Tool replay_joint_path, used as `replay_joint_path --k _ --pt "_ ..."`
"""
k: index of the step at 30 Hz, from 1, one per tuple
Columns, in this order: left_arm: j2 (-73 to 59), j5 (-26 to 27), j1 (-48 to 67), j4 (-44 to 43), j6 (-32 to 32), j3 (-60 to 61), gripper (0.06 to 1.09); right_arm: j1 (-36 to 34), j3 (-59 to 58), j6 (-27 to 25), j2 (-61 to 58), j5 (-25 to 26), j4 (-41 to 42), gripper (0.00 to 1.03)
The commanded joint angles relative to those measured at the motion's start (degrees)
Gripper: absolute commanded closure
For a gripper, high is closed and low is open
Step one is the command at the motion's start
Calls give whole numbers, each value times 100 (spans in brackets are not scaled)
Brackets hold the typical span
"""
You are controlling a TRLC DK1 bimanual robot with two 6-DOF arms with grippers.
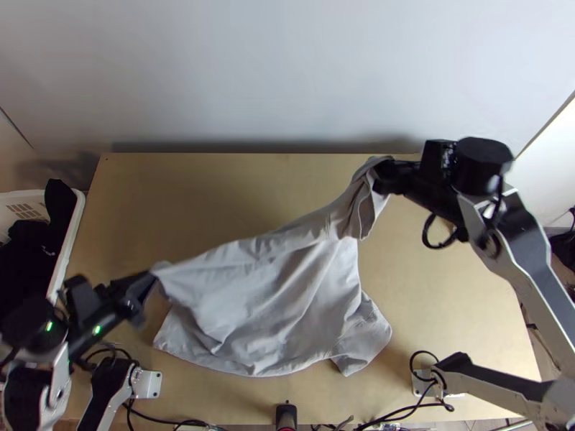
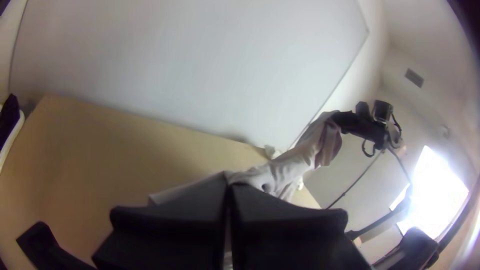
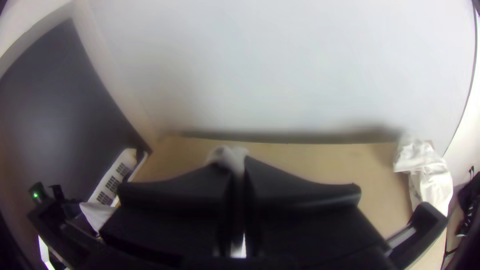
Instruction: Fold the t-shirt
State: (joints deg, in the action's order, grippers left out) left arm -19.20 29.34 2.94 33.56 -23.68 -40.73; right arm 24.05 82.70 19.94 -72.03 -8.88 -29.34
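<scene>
You were early on: the t-shirt [image 1: 259, 309] hung stretched between both grippers, its lower part draped toward the near side of the table [image 1: 445, 309]. Looked like spreading/lining up; no finished fold showed, so laying it flat and all the folding were left, by my read. Your left gripper [image 1: 152, 274] had its fingers closed on one end of the upper edge; your right gripper [image 1: 382, 174], also closed, pinched the other, bunched end. Couldn't tell sleeve from hem.

Top view looks steeply down from high; nearer wrist views face across — all share the table [image 1: 215, 194].
</scene>
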Motion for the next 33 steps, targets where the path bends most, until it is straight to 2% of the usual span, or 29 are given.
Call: replay_joint_path --k 1,6,11,16,24,33 --pt "-1429 63 -1428 -491 698 215 105 -516 -430 89 -549 -17 623 100" --pt "-2861 177 -2166 -957 962 127 105 -665 -632 159 -936 89 878 100" --pt "-3916 159 -2272 -1449 936 12 105 -850 -720 273 -1270 335 1519 100" --pt "-4768 10 -2166 -1994 602 -330 105 -1052 -632 379 -1665 379 1844 100" --pt "-6087 -552 -1683 -2776 162 -1113 105 -1333 -430 607 -2307 686 2539 100" --pt "-7581 -834 -1489 -3128 -75 -2299 105 -1535 309 563 -3230 976 3066 100"
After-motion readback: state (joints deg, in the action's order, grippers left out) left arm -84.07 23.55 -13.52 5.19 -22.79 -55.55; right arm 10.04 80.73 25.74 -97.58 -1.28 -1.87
